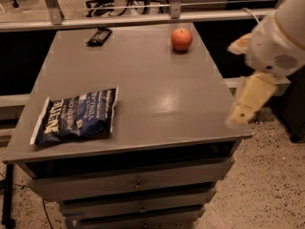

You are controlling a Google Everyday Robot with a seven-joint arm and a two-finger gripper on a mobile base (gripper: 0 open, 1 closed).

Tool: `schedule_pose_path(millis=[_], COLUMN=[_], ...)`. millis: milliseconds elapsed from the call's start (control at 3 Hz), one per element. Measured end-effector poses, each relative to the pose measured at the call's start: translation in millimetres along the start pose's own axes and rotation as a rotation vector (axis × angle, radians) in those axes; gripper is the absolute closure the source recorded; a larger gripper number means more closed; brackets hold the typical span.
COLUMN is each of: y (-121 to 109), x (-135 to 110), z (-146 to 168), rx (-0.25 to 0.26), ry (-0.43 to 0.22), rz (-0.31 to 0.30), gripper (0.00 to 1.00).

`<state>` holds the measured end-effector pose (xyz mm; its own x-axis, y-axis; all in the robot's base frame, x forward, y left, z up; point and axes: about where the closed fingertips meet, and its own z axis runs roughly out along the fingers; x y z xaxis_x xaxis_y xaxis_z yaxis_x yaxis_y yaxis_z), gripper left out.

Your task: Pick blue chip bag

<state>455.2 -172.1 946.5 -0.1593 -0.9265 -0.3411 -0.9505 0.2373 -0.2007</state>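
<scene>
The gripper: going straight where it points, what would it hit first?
Likely the table, at its front right corner: the gripper hangs beside its right edge, pointing down and left. Depth is unclear; it could miss and reach the floor. The blue chip bag lies far off that line.

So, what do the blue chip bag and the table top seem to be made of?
The blue chip bag: probably thin glossy plastic film, judging by its crinkles and glints. The table top: smooth grey semi-matte surface with a soft reflection; painted metal or laminate, I cannot tell. The gripper hangs beyond the table's right edge, far from the bag.
</scene>
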Motion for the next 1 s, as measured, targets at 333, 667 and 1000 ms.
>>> schedule_pose_path(millis=[333, 667, 1000], y=[-1, -2, 4], x=[-73, -141, -191], z=[63, 92, 103], rx=[-0.081, -0.151, -0.193], ry=[-0.238, -0.458, -0.559], rz=[-0.023, -0.022, 0.003], gripper=[0.0, 0.0, 0.0])
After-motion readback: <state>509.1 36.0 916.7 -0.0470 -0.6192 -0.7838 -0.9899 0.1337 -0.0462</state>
